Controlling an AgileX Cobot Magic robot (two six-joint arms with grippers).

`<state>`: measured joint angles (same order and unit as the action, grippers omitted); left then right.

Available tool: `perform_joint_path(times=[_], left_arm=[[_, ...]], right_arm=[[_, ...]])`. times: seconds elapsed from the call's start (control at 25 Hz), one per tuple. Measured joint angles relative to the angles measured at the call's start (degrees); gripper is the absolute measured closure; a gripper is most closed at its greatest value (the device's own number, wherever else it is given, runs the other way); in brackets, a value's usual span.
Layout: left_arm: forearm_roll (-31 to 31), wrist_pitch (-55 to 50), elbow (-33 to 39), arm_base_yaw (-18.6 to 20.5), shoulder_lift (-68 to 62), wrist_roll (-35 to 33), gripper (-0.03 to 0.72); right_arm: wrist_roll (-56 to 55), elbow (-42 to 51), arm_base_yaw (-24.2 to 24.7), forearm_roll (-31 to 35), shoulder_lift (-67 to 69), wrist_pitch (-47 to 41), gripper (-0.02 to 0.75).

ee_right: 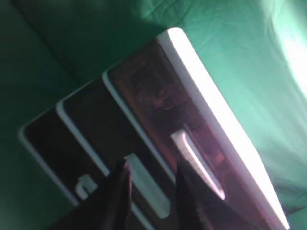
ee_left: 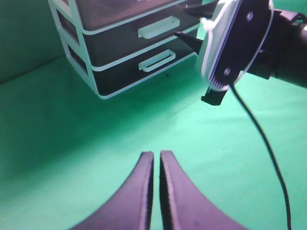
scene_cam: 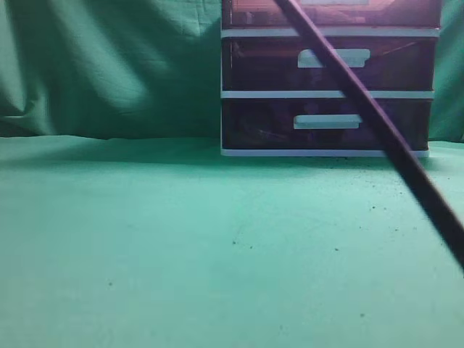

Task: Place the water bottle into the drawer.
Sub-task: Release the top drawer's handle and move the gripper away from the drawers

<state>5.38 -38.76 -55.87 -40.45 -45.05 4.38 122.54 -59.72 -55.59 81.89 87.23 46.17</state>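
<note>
Cabinet (scene_cam: 328, 152) of three dark drawers placed at the rear of the green surface (scene_cam: 181, 254), against a green cloth backdrop (scene_cam: 109, 65). Drawer (scene_cam: 330, 13) at the top of the stack, cut off by the upper edge of the exterior view. Seen in part in the right wrist view (ee_right: 158, 105), directly under the white top slab (ee_right: 216, 110). Front appears flush with the two lower fronts. White handle (ee_right: 196, 163) untouched. Contents not discernible through the dark front.

Position of bottle: cannot be told from these views.

Left claw (ee_left: 157, 155): narrow, with the fingers almost touching and only a thin slit between them. Nothing held. Raised above bare surface, well apart from the cabinet, which stands ahead and to the left in that view.

Right claw (ee_right: 152, 172): parted by a moderate gap, nothing between the fingers. Positioned close in front of the cabinet, with the middle handle (ee_right: 146, 184) visible through the gap. No contact with any front discernible.

Blurred dark bar (scene_cam: 362, 94) crossing the cabinet diagonally in the exterior view. Black cable (ee_left: 259, 129) hanging from the right wrist housing (ee_left: 235, 43).
</note>
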Motion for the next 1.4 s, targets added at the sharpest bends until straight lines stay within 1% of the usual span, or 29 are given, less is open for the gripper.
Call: perform_joint_path(times=[0.04,0.08,0.16,0.2,0.24,0.28,0.4,0.6,0.8,1.0,1.2,1.4], left_arm=[[-0.4,0.8,2.8,0.0,3.5,-0.2,0.688],[-0.4,1.5,5.1,0.0,7.1,-0.5,0.688],[-0.5,3.1,10.5,0.0,13.9,-1.0,0.688],[-0.5,4.1,13.1,0.0,17.4,-1.0,0.688],[-0.6,5.0,15.2,0.0,20.6,-1.0,0.688],[-0.6,5.6,17.6,0.0,23.2,-1.0,0.688],[-0.8,8.0,23.7,0.0,31.6,0.1,0.688],[-1.0,15.2,32.8,0.0,40.8,4.1,0.688],[-1.5,18.6,40.4,0.0,42.6,5.9,0.688],[-1.7,24.7,48.0,0.0,42.6,6.3,0.688],[-1.7,25.8,52.2,0.0,42.6,6.3,0.688],[-1.7,25.5,53.3,0.0,42.6,6.3,0.688]], right_arm=[[0.1,0.0,-1.3,2.8,-0.8,0.1,0.549],[0.1,0.0,-2.9,6.1,-2.0,0.2,0.541],[0.1,0.0,-4.6,12.2,-3.5,0.7,0.541],[0.1,0.0,-5.0,15.6,-4.2,0.8,0.541],[0.1,0.0,-5.2,19.0,-4.8,1.1,0.567],[0.1,0.1,-5.4,21.7,-5.1,1.4,0.567],[0.1,0.5,-6.7,21.8,-6.4,3.9,0.567],[0.1,0.5,-10.5,21.8,-7.4,5.4,0.567],[0.1,0.5,-13.9,21.8,-7.4,5.9,0.567],[0.1,0.5,-15.1,21.8,-7.4,5.7,0.567],[0.1,0.5,-15.1,21.8,-7.6,5.7,0.567],[0.1,0.5,-15.1,21.8,-7.6,5.3,0.567]])
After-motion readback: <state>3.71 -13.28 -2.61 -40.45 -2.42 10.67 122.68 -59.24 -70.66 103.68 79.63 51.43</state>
